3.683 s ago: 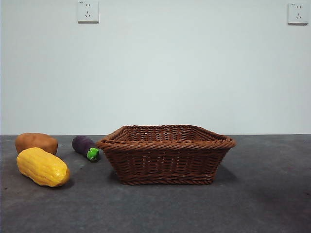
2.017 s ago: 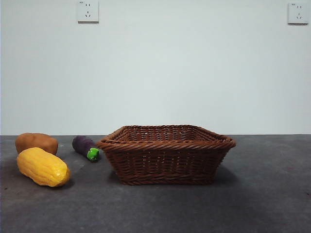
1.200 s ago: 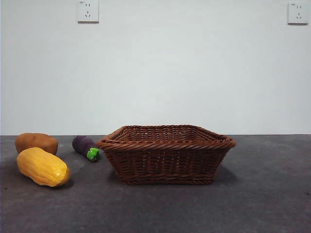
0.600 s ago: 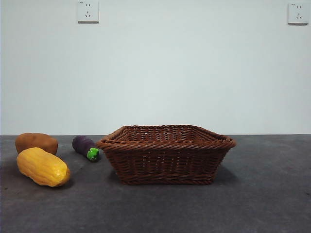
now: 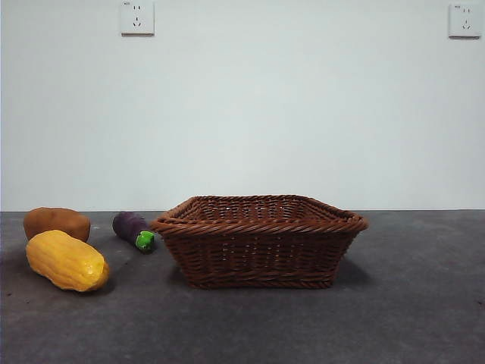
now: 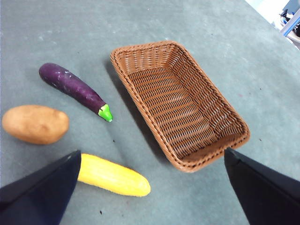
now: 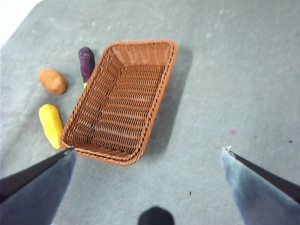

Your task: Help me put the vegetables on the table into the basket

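So the basket (image 5: 259, 241) sits roughly mid-desk (image 5: 409, 303) and it's got nothing in it – you can see straight down to the woven bottom from both wrist cams. All three veggies are out on the desk, on one side of the basket. The corn cob (image 5: 67, 261) is nearest the front camera, lying tilted. The potato (image 5: 57, 223) is just behind it, and the eggplant (image 5: 133, 230) lies closest to the basket with its green cap pointing toward the camera, near the wicker but not touching.

Both arms hang high above the desk – neither shows in the front view. The left gripper (image 6: 150, 187) has its jaws spread wide and holds nothing, with the corn just beside one jaw in its wrist view. Same deal for the right gripper (image 7: 147, 180): wide apart, nothing in it.
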Action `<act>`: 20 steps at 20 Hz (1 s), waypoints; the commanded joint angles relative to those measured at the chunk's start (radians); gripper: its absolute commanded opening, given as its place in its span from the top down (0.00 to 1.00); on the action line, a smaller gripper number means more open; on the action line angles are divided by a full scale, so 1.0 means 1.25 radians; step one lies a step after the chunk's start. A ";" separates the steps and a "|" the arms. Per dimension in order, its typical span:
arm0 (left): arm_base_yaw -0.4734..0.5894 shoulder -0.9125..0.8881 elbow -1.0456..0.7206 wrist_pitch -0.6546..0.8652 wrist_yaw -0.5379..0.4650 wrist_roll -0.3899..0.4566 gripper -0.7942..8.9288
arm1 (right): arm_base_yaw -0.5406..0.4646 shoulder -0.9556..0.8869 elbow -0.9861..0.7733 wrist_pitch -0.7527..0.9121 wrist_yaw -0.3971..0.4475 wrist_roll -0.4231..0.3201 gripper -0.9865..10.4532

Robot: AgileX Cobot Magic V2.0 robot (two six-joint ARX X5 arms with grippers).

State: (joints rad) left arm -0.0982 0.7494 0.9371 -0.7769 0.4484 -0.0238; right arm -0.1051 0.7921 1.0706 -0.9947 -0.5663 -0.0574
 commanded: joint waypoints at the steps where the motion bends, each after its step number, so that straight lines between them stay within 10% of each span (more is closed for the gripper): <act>1: 0.001 0.013 0.005 0.012 0.002 -0.002 0.24 | 0.009 0.033 0.005 0.025 -0.005 0.019 0.39; 20: 0.001 0.115 0.006 0.037 -0.007 -0.022 0.24 | 0.320 0.773 0.325 0.229 0.185 0.118 0.39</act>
State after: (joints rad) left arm -0.0982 0.8917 0.9390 -0.7380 0.4389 -0.0414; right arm 0.2935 1.7500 1.4773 -0.7086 -0.3378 0.0803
